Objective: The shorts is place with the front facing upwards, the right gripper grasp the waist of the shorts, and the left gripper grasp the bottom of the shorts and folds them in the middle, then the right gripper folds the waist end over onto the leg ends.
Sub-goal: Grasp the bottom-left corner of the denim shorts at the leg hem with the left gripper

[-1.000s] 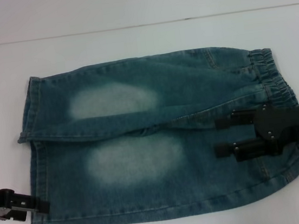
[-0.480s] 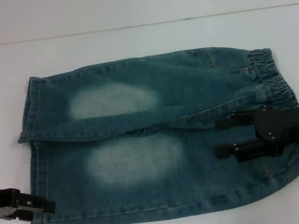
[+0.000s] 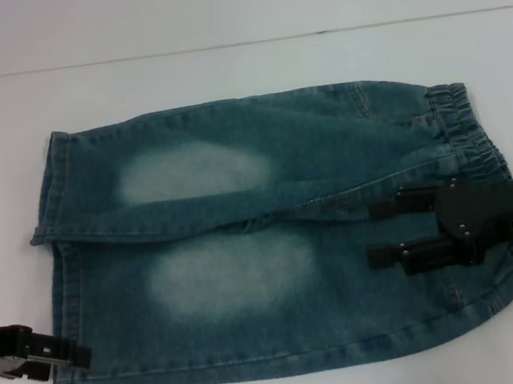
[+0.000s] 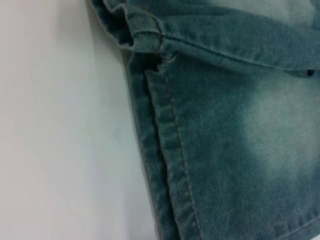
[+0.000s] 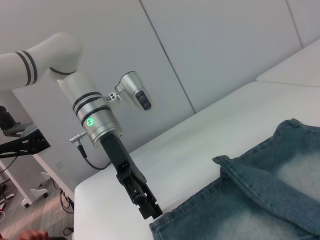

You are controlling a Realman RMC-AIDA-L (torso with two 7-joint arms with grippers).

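White table (image 3: 218, 28), one pair of shorts (image 3: 271, 237) flat on it, two grippers nearly still over opposite ends.

Shorts lie sideways across the middle of the table, waist (image 3: 469, 128) on the robot's right and both leg hems (image 3: 56, 235) on its left, so one waistband, two leg openings, two faded patches. The right gripper (image 3: 374, 232) hangs over the denim just beside the waist with its two fingers spread apart, nothing pinched yet. The left gripper (image 3: 75, 353) sits at the near corner of the hem, right at the fabric edge; its fingers are apart. Looks to me like the grasping step before the first fold. Next it probably needs both grippers to actually pinch cloth, right one further onto the waistband, then lift together.
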